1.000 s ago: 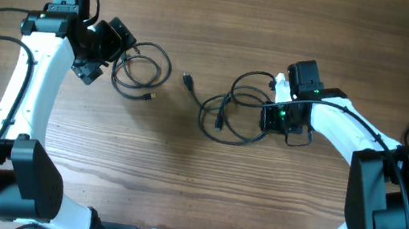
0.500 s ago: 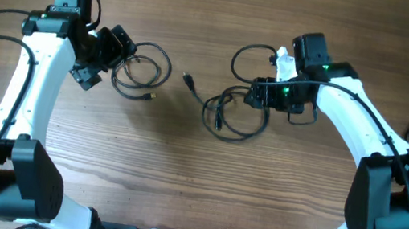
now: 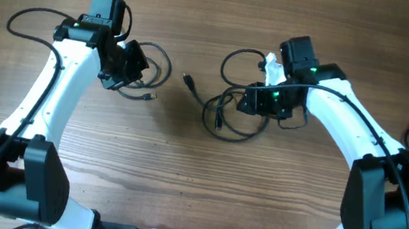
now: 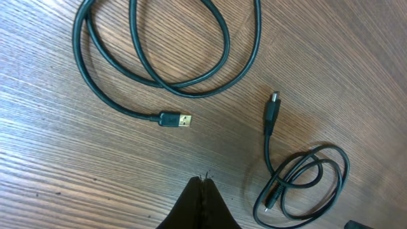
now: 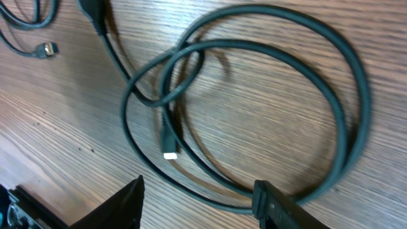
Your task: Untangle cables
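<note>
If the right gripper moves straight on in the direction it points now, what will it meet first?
Probably the looped black cable: its near strand crosses just ahead of the open right gripper, with the wooden table right beneath. Depth is hard to judge from the wrist view.

Left cable [image 4: 166, 119]: thin, black, flat on the wooden worktop [image 3: 192, 194] in two loose overlapping loops, free end with a gold-tipped plug [image 4: 184, 120]. Right cable [image 5: 117, 60]: well apart from it, thin, black, a wide double loop crossing itself at one side, small light-tipped plug [image 5: 169, 152] inside the coil.
</note>
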